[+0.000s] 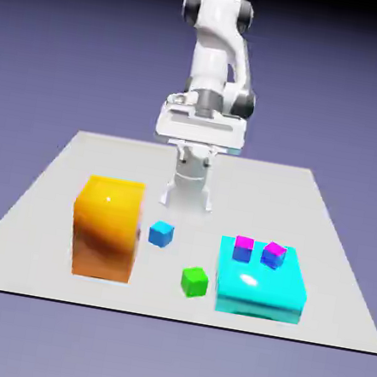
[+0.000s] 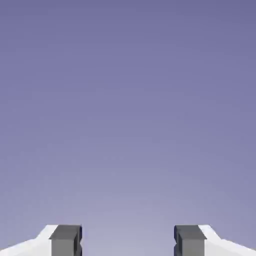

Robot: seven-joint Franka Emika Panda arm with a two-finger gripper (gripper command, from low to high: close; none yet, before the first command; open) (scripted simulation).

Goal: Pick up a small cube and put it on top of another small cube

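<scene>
The small plain blue cube (image 1: 161, 233) rests on the grey table (image 1: 41, 211), just right of the orange block in the exterior view. A green cube (image 1: 195, 281) of about the same size sits nearer the front edge, a little to the right of the blue one. My gripper (image 1: 196, 152) hangs high at the table's far side, well behind and above both cubes. In the hand view my gripper (image 2: 128, 241) is open, its grey fingertips (image 2: 65, 240) far apart with only blue-violet backdrop between them.
A tall orange block (image 1: 107, 228) stands at the exterior view's left. A low cyan block (image 1: 260, 282) lies at the right and carries two magenta-topped blue cubes (image 1: 243, 249) (image 1: 274, 255).
</scene>
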